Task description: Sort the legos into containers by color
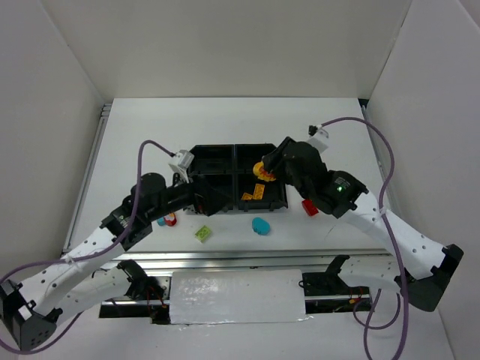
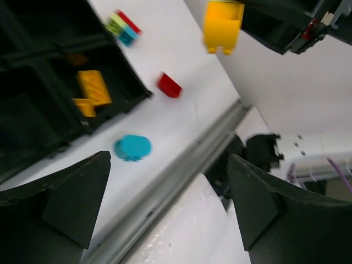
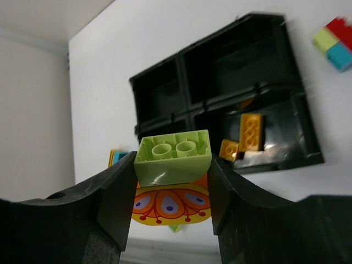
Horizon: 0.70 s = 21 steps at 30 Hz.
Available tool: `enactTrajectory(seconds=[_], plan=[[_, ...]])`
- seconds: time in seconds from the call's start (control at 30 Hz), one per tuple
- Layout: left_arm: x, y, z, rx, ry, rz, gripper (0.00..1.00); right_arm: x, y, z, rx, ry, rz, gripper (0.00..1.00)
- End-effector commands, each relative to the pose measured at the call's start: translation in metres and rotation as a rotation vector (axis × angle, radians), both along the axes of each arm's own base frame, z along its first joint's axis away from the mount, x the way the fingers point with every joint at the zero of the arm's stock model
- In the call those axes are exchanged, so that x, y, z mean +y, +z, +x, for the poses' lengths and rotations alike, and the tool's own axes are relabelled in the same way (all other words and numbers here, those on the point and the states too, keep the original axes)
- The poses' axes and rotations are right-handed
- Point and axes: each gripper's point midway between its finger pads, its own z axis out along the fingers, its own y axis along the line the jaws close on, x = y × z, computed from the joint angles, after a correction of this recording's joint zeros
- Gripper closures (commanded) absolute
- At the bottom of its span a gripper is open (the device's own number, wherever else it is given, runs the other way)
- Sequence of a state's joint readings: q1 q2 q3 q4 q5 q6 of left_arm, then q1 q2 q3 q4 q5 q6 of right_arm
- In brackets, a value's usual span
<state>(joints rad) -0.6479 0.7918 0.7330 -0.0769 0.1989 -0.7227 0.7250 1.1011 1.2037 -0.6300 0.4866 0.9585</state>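
Note:
My right gripper [image 3: 172, 168] [image 1: 264, 168] is shut on two joined legos, a lime green brick [image 3: 174, 159] on a yellow-orange printed one [image 3: 170, 204], held above the right half of the black tray [image 1: 225, 152] [image 3: 220, 52]. Two yellow legos [image 1: 253, 195] [image 3: 250, 132] [image 2: 93, 88] lie in its near right container. My left gripper [image 2: 169, 165] [image 1: 212, 201] hangs open and empty over the tray's near left corner. On the table lie a cyan round lego [image 1: 260, 225] [image 2: 132, 147], a red lego [image 1: 309, 208] [image 2: 169, 85] and a lime lego [image 1: 203, 234].
A small stack of red, lime and cyan bricks [image 2: 124, 27] [image 3: 335, 41] sits to the right of the tray, hidden under the right arm from above. Red and cyan bricks [image 1: 166, 220] lie beside the left arm. A metal rail [image 1: 240, 259] runs along the table's near edge.

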Motion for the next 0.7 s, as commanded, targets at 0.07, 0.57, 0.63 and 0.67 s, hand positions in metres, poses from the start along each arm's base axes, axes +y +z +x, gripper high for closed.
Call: enactTrajectory(seconds=[0.07,0.57,0.63,0.67], plan=[[-0.055,0.058,-0.021,-0.194,-0.186,-0.169,0.01,0.026,0.004,-0.027,-0.01,-0.029,0.01,0.83],[-0.063,0.047,0.005,-0.198,-0.055,-0.129,0.11,0.068,0.018,-0.054,-0.033,0.041,0.036,0.82],[-0.063,0.047,0.006,-0.199,-0.051,-0.124,0.11,0.074,0.021,-0.056,-0.038,0.058,0.043,0.82],[-0.063,0.048,0.006,-0.201,-0.05,-0.124,0.12,0.079,0.021,-0.059,-0.037,0.072,0.041,0.82]])
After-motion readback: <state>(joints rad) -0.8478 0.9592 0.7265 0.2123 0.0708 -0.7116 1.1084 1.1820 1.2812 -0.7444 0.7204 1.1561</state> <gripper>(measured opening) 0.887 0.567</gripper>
